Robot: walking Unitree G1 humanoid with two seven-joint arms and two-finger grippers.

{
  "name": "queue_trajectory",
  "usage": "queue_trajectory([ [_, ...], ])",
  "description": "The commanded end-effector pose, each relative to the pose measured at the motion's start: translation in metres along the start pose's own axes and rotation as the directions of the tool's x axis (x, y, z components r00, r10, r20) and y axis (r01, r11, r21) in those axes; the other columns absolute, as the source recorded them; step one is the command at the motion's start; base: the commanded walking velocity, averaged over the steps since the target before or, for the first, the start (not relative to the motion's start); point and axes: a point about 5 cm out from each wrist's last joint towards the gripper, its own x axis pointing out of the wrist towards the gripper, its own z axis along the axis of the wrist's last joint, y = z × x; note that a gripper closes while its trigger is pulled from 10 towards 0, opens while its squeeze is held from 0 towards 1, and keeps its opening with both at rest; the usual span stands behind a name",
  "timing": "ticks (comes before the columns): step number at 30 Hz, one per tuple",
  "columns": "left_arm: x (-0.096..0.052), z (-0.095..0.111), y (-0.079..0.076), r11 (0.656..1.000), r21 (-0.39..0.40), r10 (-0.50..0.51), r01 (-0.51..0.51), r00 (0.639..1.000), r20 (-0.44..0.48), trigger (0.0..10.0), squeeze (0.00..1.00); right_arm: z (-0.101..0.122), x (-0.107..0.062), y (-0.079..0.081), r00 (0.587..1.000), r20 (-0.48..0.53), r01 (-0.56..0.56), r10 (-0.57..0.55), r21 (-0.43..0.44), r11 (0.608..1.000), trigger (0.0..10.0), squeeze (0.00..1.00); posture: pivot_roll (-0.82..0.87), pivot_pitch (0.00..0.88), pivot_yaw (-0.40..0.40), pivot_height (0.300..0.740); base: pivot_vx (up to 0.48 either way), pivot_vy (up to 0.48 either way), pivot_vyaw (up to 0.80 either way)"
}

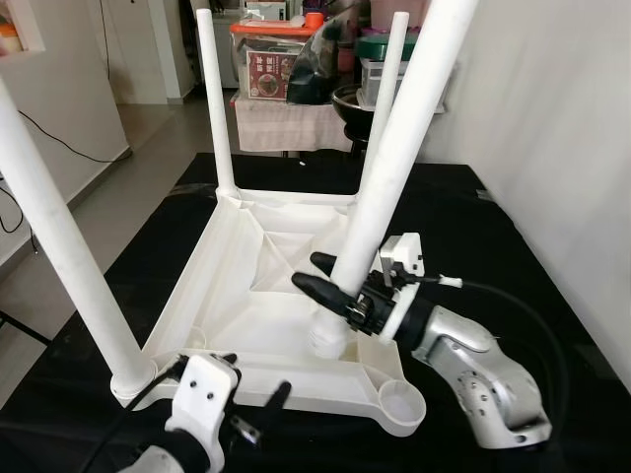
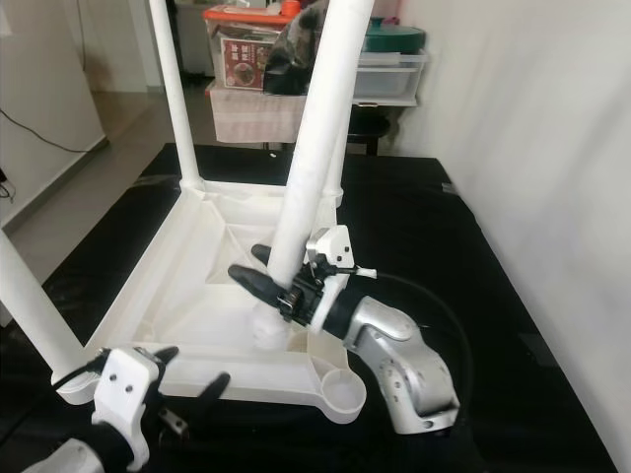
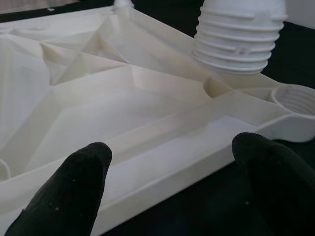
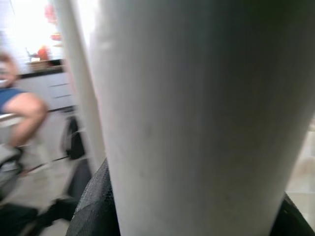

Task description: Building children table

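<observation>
A white plastic table top (image 1: 232,296) lies upside down on a black mat (image 1: 493,227). Three white legs stand in its corners: far left (image 1: 215,99), far right (image 1: 392,69) and near left (image 1: 64,246). My right gripper (image 1: 330,276) is shut on a fourth leg (image 1: 404,128), which tilts to the right. Its threaded end (image 3: 241,34) hangs in the air above the underside just beside the open near-right socket (image 1: 402,402). My left gripper (image 1: 251,386) is open at the table's near edge, fingers (image 3: 64,196) apart with nothing between them. The held leg (image 4: 197,123) is close up in the right wrist view.
Storage boxes and a cloth-covered stand (image 1: 276,69) sit beyond the mat's far edge. A white wall (image 1: 552,118) runs along the right. Pale floor (image 1: 118,187) lies to the left. A person (image 4: 19,113) appears in the background of the right wrist view.
</observation>
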Motion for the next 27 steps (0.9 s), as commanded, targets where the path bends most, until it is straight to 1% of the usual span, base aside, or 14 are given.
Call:
queue_trajectory([
  [1, -0.002, -0.001, -0.004, 1.0, -0.002, -0.025, 0.025, 0.999, -0.02, 10.0, 0.0, 0.004, 0.0, 0.006, 0.998, 0.013, -0.064, 0.064, 0.008, 0.998, 10.0, 0.0, 0.04, 0.073, -0.042, 0.74, 0.0, 0.0, 0.0],
  [3, -0.004, -0.001, -0.006, 0.999, -0.002, -0.032, 0.032, 0.999, -0.031, 10.0, 0.0, 0.005, -0.005, 0.008, 0.992, 0.001, -0.124, 0.124, 0.02, 0.992, 10.0, 0.0, 0.04, 0.077, -0.045, 0.74, 0.0, 0.0, 0.0],
  [6, -0.005, -0.002, -0.007, 1.0, -0.005, -0.027, 0.027, 0.999, -0.035, 10.0, 0.0, 0.004, -0.007, 0.008, 0.991, -0.011, -0.133, 0.133, 0.017, 0.991, 10.0, 0.0, 0.04, 0.083, -0.046, 0.74, 0.0, 0.0, 0.0],
  [9, -0.005, -0.001, -0.005, 1.0, -0.013, 0.003, -0.003, 0.999, -0.043, 10.0, 0.0, 0.004, -0.007, 0.006, 0.991, -0.021, -0.131, 0.131, 0.014, 0.991, 10.0, 0.0, 0.04, 0.088, -0.048, 0.74, 0.0, 0.0, 0.0],
  [11, -0.005, -0.001, -0.005, 1.0, -0.013, 0.003, -0.003, 0.999, -0.043, 10.0, 0.0, 0.004, -0.007, 0.006, 0.991, -0.021, -0.131, 0.131, 0.014, 0.991, 10.0, 0.0, 0.04, 0.088, -0.048, 0.74, 0.0, 0.0, 0.0],
  [17, -0.004, 0.002, -0.001, 1.0, -0.007, 0.03, -0.03, 0.999, -0.034, 10.0, 0.0, 0.0, -0.005, 0.01, 0.991, -0.024, -0.13, 0.131, 0.026, 0.991, 10.0, 0.0, 0.04, 0.091, -0.048, 0.74, -0.254, 0.0, 0.0],
  [24, -0.001, 0.008, 0.007, 0.997, -0.017, 0.072, -0.072, 0.997, 0.002, 10.0, 0.0, 0.0, -0.006, 0.01, 0.993, -0.02, -0.115, 0.116, 0.036, 0.993, 10.0, 0.0, 0.03, 0.089, -0.048, 0.74, 0.0, 0.0, 0.0],
  [27, 0.002, 0.01, 0.012, 0.995, -0.004, 0.1, -0.1, 0.995, 0.013, 10.0, 0.0, 0.0, -0.006, 0.01, 0.993, -0.023, -0.113, 0.114, 0.035, 0.993, 10.0, 0.0, 0.03, 0.088, -0.049, 0.74, 0.0, 0.0, 0.0],
])
